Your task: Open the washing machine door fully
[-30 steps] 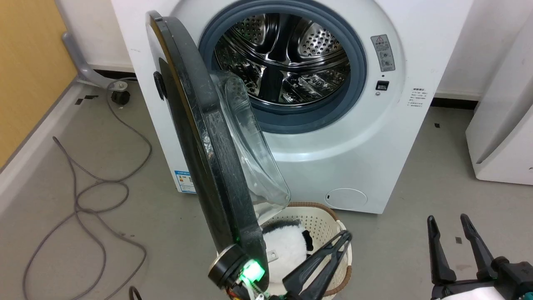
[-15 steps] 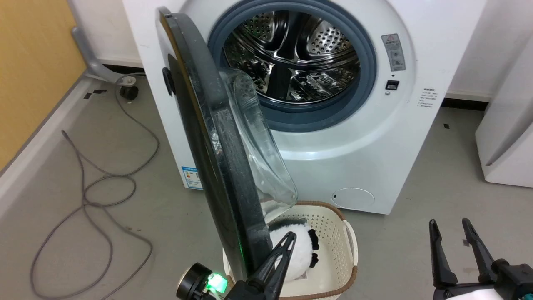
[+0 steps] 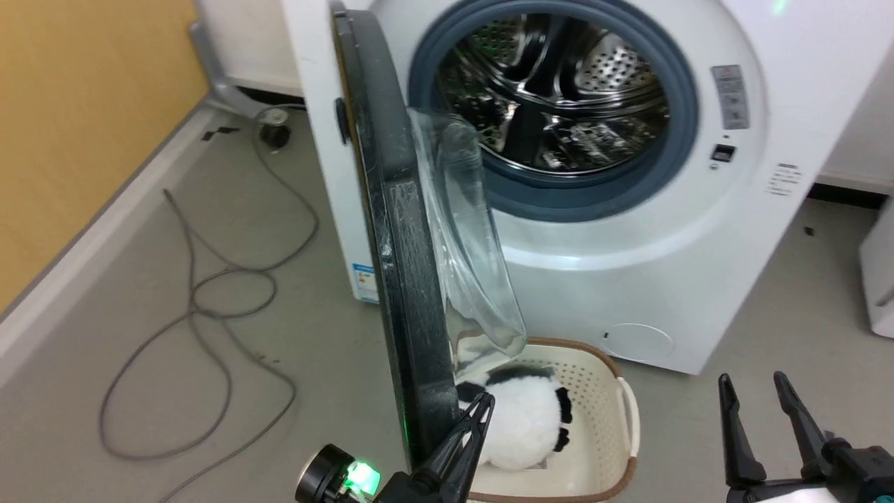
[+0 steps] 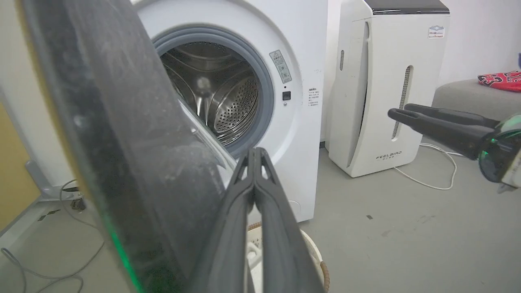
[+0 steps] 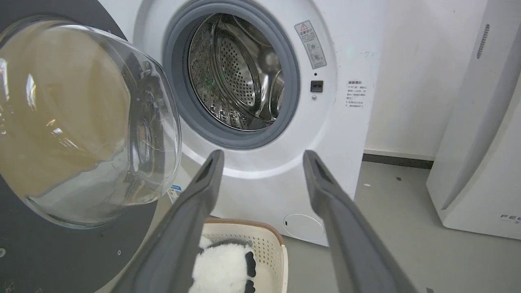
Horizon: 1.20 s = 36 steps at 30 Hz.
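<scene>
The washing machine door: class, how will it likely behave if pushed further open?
Probably stiff: the washing machine door is a thick black ring. Likely swings, being joined at one side. Its glass window looks smooth, perhaps slippery.

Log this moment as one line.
door: partly open | left gripper: shut, by door's lower rim | right gripper: open, clear of door

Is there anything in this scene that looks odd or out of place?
Yes: a plush toy lies in the basket right under the door, and a grey cable sprawls in loose loops on the floor left of the machine. Nothing looks spilled or broken.
</scene>
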### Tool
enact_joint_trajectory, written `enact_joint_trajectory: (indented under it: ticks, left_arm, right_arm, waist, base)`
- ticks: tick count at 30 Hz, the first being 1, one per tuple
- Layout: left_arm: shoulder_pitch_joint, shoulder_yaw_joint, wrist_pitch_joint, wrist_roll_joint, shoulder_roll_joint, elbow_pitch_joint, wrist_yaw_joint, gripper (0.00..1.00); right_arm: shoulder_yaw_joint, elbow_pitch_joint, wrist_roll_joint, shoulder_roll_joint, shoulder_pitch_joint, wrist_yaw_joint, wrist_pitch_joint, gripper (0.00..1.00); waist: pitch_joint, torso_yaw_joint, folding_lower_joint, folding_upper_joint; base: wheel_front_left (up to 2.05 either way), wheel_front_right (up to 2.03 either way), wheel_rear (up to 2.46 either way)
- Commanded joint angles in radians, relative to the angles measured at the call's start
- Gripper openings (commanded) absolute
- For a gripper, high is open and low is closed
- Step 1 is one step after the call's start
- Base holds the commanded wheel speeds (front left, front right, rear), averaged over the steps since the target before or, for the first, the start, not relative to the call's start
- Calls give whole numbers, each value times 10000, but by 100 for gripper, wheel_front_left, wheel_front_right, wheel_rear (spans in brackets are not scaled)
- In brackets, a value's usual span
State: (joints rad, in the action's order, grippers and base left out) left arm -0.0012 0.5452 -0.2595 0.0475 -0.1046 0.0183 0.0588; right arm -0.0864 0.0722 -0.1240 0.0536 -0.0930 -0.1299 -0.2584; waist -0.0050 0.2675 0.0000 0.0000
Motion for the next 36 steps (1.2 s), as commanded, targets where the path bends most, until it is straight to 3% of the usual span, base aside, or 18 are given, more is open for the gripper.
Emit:
enact_joint_trajectory:
  ticks: [1,19,25,36]
  left_arm:
    - [81,-162,-23,29,-62,37,40,0]
    - [259,-481,-23,-8,-106,22,16,0]
    - [356,-1013,-23,48,-116,-154,345,0]
    - [288,-2984,-23,441,-317,-320,904,0]
  right_arm:
    - [22,22,-4,-34,-85,-8,-34,100]
    - [107,6,21,-34,92,-8,-34,100]
    - [398,111,233,-34,457,-8,-34,100]
    - [567,202,526,-34,867,-8,-34,100]
  waist:
    - [61,312,0,0]
    - [516,2597,0,0]
    - [852,2742,0,0]
    - [1347,2845,0,0]
  base:
    - [0,0,0]
    - [0,0,0]
    - [0,0,0]
    - [0,0,0]
